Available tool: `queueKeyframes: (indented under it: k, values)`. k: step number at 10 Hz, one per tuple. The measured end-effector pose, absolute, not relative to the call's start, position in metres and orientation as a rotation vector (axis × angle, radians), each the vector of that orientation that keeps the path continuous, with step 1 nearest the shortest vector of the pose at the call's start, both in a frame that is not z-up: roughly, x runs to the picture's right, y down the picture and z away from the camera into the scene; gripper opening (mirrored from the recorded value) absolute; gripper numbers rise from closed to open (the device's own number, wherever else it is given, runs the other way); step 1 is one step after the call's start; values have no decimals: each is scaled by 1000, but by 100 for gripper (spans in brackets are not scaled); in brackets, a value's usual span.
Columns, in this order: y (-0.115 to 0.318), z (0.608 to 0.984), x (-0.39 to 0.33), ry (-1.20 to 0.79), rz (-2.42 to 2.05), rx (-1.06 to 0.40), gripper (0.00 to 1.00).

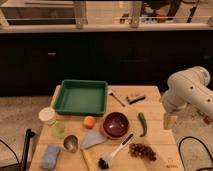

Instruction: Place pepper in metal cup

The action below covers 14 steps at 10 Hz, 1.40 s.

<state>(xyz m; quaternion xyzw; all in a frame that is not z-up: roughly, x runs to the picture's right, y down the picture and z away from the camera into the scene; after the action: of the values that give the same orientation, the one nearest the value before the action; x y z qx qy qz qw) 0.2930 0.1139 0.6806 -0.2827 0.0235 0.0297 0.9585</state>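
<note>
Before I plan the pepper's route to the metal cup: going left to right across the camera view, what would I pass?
white-lidded jar → metal cup → small orange item → dark red bowl → pepper → claw, hanging by the table's right edge.
</note>
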Motion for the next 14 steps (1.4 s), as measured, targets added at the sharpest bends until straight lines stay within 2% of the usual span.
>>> queueKeyframes:
  k: [14]
  values:
    - [136,705,261,70,-222,-595,80]
